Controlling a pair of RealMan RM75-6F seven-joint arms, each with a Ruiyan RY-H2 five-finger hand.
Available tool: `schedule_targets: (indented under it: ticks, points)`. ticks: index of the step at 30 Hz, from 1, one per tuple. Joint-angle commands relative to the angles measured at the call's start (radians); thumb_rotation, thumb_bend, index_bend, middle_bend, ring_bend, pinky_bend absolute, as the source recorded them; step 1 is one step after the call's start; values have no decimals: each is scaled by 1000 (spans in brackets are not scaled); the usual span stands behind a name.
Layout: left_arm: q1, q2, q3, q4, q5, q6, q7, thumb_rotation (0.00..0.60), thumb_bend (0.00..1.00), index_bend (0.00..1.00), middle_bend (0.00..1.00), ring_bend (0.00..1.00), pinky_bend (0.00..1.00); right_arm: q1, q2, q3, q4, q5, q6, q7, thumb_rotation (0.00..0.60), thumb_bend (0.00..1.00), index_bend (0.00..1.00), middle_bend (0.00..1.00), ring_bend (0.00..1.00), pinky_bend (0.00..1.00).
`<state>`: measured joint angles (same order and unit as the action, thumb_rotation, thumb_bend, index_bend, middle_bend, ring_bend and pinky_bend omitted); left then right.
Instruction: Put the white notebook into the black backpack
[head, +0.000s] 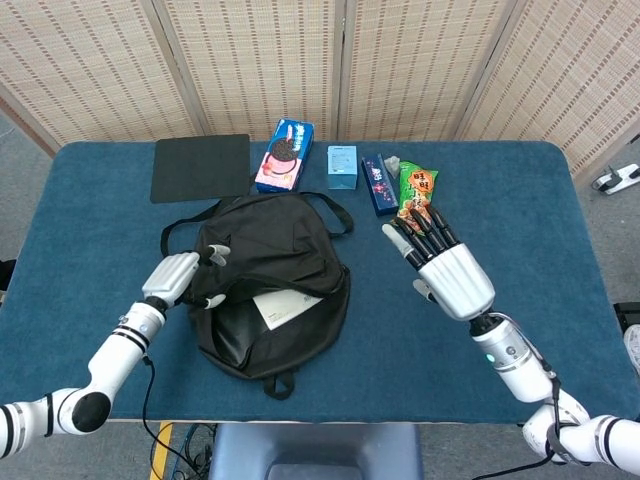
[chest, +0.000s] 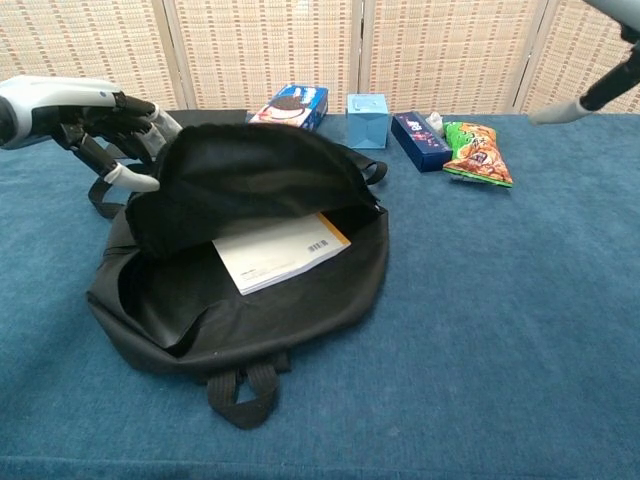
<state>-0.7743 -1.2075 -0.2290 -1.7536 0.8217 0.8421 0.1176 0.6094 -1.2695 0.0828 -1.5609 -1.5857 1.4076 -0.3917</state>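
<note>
2 hands flank the black backpack (head: 268, 285); white notebook (chest: 280, 250) lies inside, nearer the left hand (head: 180, 279) gripping the flap; right hand (head: 440, 264) spread, empty.

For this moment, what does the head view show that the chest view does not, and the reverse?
Only the head view shows the whole right hand, open with fingers spread, above the table right of the bag, and the black mat in full.

Only the chest view looks into the black backpack from the front: the white notebook lies inside the opening, its orange corner and barcode showing.

Both show the left hand at the backpack's flap, the notebook in the bag, and the cookie box, blue box, dark box and snack bag behind.
</note>
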Motion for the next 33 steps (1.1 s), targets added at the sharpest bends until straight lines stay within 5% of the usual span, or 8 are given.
schedule_targets:
  ticks: [1, 14, 33]
  points:
    - [31, 14, 4, -23, 45, 51, -20, 600, 252, 196, 264, 268, 162, -30, 41, 1, -30, 35, -15, 59, 600, 78, 0, 124, 14, 38]
    - [186, 33, 53, 1, 166, 331, 20, 600, 251, 278, 264, 269, 162, -147, 172, -25, -53, 129, -45, 201, 600, 238, 174, 238, 134, 228]
    - [404, 12, 119, 97, 314, 638, 96, 600, 252, 310, 264, 266, 162, -348, 255, -70, -59, 162, 33, 353, 600, 309, 283, 287, 159, 257]
